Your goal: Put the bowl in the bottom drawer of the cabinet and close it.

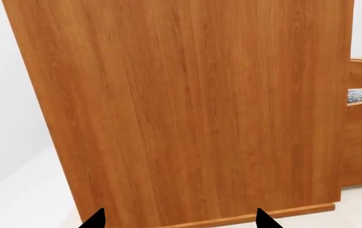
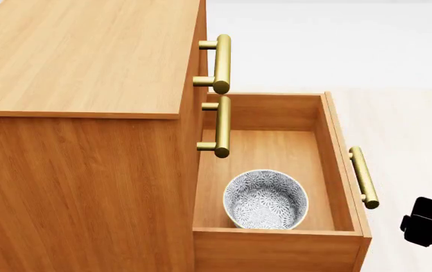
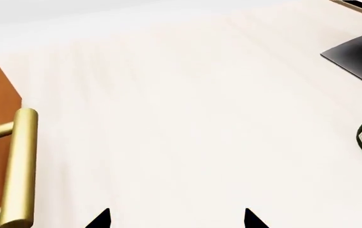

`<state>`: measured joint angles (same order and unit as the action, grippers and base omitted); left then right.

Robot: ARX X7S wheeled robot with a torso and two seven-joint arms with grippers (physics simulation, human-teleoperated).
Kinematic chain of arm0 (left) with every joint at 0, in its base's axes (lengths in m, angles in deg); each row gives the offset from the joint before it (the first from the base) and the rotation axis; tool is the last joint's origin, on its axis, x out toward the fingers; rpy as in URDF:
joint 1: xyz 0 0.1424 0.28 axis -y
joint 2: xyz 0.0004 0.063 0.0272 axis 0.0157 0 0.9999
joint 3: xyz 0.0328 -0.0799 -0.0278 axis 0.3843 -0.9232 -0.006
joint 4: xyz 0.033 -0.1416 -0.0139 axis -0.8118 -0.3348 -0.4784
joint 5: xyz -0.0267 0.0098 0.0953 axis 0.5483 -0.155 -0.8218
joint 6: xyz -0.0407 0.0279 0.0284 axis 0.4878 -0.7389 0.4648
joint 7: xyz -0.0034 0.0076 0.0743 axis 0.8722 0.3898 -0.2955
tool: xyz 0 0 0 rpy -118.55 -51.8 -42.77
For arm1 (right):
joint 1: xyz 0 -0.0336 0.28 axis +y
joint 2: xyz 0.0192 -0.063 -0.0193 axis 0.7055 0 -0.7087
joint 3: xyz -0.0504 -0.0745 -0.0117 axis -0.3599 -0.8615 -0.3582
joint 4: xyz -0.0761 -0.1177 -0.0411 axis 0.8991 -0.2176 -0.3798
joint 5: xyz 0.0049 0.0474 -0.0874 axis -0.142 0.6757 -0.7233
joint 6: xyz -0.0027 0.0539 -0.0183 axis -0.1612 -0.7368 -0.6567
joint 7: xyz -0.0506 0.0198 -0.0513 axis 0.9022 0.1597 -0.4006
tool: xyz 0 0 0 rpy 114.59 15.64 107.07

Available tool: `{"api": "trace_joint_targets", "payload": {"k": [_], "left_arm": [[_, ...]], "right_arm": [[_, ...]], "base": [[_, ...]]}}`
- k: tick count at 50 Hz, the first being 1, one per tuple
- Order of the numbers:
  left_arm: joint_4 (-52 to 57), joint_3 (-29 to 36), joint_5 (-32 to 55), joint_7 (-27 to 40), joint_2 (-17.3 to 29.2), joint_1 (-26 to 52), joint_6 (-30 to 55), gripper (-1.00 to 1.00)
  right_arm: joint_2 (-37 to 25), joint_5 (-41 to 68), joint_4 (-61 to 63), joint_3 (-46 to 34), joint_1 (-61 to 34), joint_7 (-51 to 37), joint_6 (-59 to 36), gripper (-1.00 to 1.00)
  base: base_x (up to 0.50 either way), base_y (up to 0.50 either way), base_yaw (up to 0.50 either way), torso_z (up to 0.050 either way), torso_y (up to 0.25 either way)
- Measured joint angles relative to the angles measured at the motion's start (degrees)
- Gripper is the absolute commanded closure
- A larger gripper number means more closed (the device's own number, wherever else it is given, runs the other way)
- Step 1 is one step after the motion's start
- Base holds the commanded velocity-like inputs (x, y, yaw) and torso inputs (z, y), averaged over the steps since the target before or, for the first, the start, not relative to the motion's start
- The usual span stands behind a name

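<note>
Nearest, both grippers stand with fingertips apart, empty: the left gripper (image 1: 177, 219) faces the cabinet (image 2: 80, 62) side panel, the right gripper (image 3: 176, 218) hangs over pale floor beside the brass handle (image 3: 17, 166). Beyond, the bottom drawer (image 2: 337, 164) stands pulled out, the bowl (image 2: 265, 199) upright inside near its front wall.

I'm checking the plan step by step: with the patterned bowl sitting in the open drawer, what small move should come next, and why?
Probably bring the right gripper sideways to the brass bar handle on the orange-brown wooden bottom drawer and begin pushing it in. The small white floral-patterned bowl already rests inside, the drawer stands pulled out, and that gripper is open, empty, and beside the handle.
</note>
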<state>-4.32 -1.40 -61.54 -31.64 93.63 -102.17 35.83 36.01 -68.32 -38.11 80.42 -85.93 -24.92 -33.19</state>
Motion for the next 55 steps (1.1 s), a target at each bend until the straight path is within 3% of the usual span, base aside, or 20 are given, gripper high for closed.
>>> {"api": "trace_joint_targets", "payload": {"k": [39, 55], "left_arm": [[-0.2, 0.5, 0.1, 0.1, 0.4, 0.1, -0.3, -1.0], [0.0, 0.6, 0.2, 0.2, 0.6, 0.2, -0.3, -1.0]], "right_arm": [[2.4, -2.4, -13.1, -3.6, 0.7, -1.0, 9.4, -1.0], [3.8, -2.9, -12.9, -5.3, 0.8, -0.3, 9.5, -1.0]], "base": [[0.0, 0.0, 0.0, 0.0, 0.0], [0.0, 0.0, 0.0, 0.0, 0.0]]}}
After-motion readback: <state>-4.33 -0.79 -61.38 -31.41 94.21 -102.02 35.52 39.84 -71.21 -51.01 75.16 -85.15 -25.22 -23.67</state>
